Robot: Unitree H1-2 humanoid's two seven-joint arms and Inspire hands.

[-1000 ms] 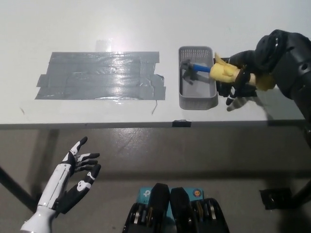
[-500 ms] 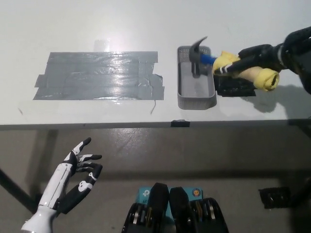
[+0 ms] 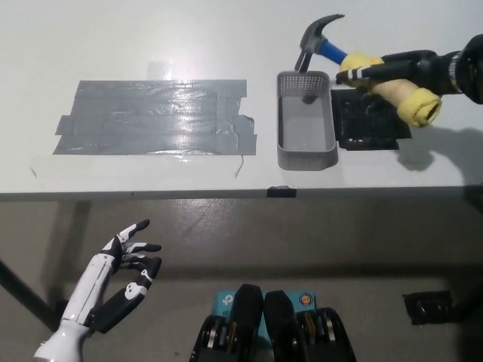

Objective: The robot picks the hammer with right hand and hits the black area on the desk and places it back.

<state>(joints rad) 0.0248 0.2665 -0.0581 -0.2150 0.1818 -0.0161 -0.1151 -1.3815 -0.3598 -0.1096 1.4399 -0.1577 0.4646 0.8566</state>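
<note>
While our right robot hand [image 3: 377, 69] is closed on its yellow grip, we log: hammer [image 3: 332, 47], aloft at basket's [image 3: 306, 151] 1 o'clock, table [image 3: 151, 38]; rigid, head-heavy, best held mid-grip. Left robot hand [image 3: 124, 264]: open, idle, 7 o'clock.

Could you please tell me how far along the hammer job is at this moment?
Done: the right hand grips the hammer by its yellow handle, lifted above the empty grey basket. In hand: carrying it; its head is above the basket's far end. Left: striking the black area just right of the basket, then placing the hammer back. The left hand rests open below the desk edge.
</note>
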